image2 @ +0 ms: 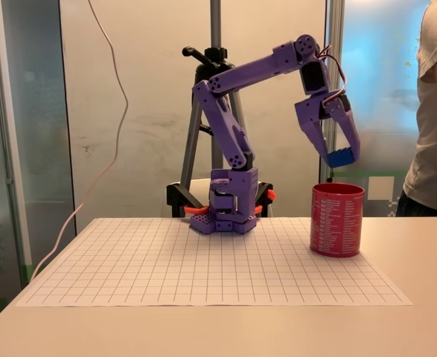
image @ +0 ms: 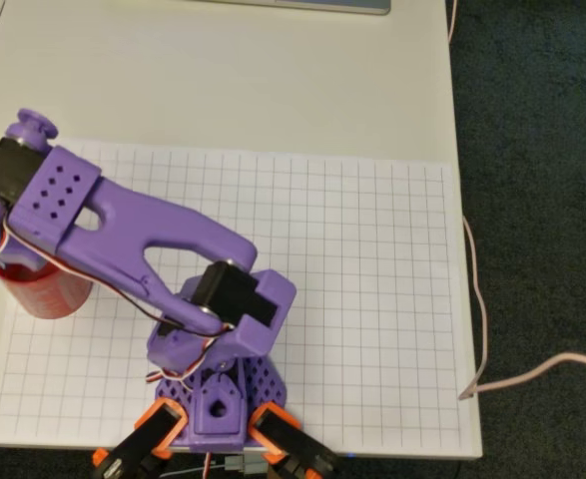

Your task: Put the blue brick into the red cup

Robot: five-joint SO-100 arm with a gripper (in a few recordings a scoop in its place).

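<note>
In the fixed view the gripper [image2: 340,158] is gripping the blue brick [image2: 341,157] above the red cup [image2: 337,220]. In the overhead view the arm [image: 123,230] is covering most of the cup [image: 43,291]

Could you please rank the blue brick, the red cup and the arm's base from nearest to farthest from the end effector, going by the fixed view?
1. blue brick, held in the end effector
2. red cup, right below
3. arm's base, far left

An office or lab: glass partition walls [image2: 24,149], a tripod [image2: 212,89], a gridded mat [image: 372,299] on a table [image: 223,70].
</note>
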